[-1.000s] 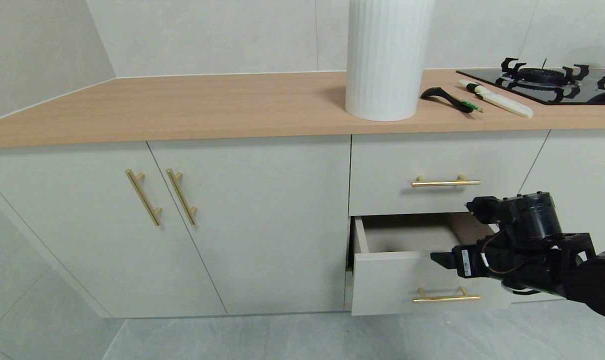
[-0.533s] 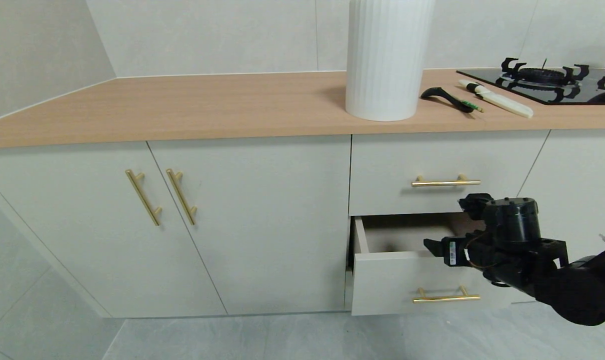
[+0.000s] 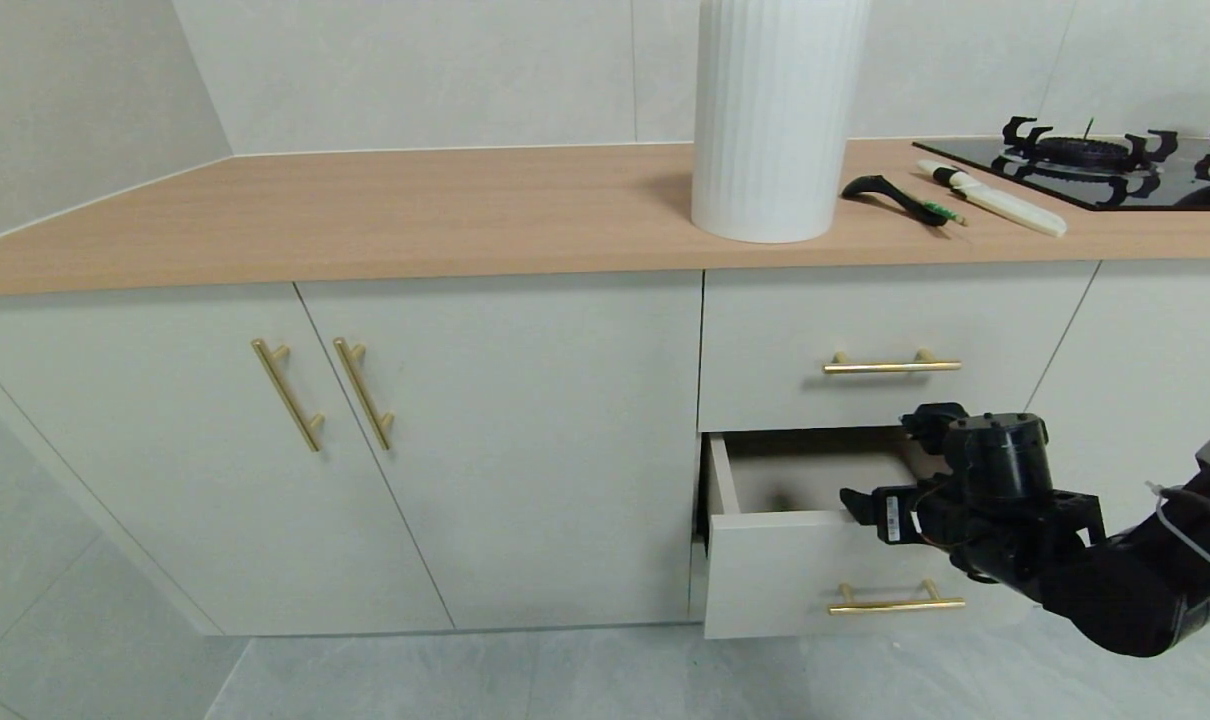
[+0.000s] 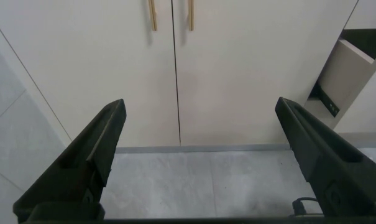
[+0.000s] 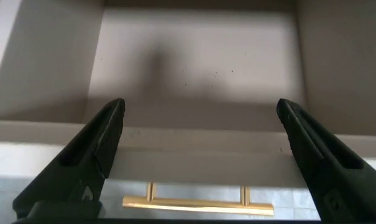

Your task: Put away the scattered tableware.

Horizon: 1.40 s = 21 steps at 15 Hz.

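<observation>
On the wooden countertop (image 3: 415, 215) lie a black-handled peeler (image 3: 890, 195) and a white knife (image 3: 1000, 203), right of a tall white ribbed vase (image 3: 773, 120). Below them the lower drawer (image 3: 765, 570) stands partly pulled out, and its inside (image 5: 200, 56) looks empty. My right gripper (image 3: 870, 495) (image 5: 200, 109) is open, hanging at the top edge of the drawer front just above the gold handle (image 5: 197, 202). My left gripper (image 4: 199, 106) is open with nothing in it, low over the floor and facing the cabinet doors (image 4: 175, 68).
A black gas hob (image 3: 1105, 165) sits at the counter's far right. The upper drawer (image 3: 890, 345) above the open one is closed. Two cabinet doors with gold handles (image 3: 320, 392) are closed to the left. Grey tiled floor (image 3: 565, 680) lies in front.
My right arm has shifted left and closer to the open drawer, its gripper lowering to the drawer front's top edge. The drawer front sits slightly farther out.
</observation>
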### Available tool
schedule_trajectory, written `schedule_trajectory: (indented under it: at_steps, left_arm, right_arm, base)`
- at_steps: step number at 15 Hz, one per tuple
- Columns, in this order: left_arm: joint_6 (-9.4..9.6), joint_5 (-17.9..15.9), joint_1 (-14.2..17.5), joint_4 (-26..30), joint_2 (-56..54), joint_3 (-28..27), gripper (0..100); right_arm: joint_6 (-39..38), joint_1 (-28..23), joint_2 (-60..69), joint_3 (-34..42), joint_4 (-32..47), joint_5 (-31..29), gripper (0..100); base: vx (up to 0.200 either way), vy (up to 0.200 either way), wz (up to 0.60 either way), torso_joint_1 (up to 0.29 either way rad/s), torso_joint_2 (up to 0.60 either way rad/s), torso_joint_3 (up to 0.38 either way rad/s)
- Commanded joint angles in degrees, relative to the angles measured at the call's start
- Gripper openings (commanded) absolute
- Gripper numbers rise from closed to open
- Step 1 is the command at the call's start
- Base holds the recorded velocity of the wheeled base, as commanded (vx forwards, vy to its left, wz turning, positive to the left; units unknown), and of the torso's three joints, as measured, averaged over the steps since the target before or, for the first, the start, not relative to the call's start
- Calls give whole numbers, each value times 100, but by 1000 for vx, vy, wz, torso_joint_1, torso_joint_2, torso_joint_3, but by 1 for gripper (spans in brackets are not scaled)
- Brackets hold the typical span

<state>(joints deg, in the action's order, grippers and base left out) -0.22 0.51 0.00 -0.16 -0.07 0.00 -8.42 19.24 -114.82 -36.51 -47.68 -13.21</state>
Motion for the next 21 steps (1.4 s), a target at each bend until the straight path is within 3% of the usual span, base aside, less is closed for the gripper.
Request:
schedule_trajectory:
  at_steps: [1,5,10,16,21]
  left_arm:
    - [-4,2,0,-2,7,0,100]
    - [-4,2,0,-2,7,0,100]
    - [-4,2,0,-2,7,0,100]
    - [-4,2,0,-2,7,0,100]
    - [-4,2,0,-2,7,0,100]
  right_arm:
    - [7,10,-5,56,22,3,100]
    - [16,10,92,118,118,12,100]
    - [78,45,575,118,1024,82,100]
    - [113,98,1129,-23,2527,574,100]
    - [702,186,1428,-155,4003,715,100]
  base:
    - [0,0,0,0,0,0]
    - [0,0,0,0,0,0]
    - [0,0,0,0,0,0]
    - [0,0,0,0,0,0]
    - [0,0,0,0,0,0]
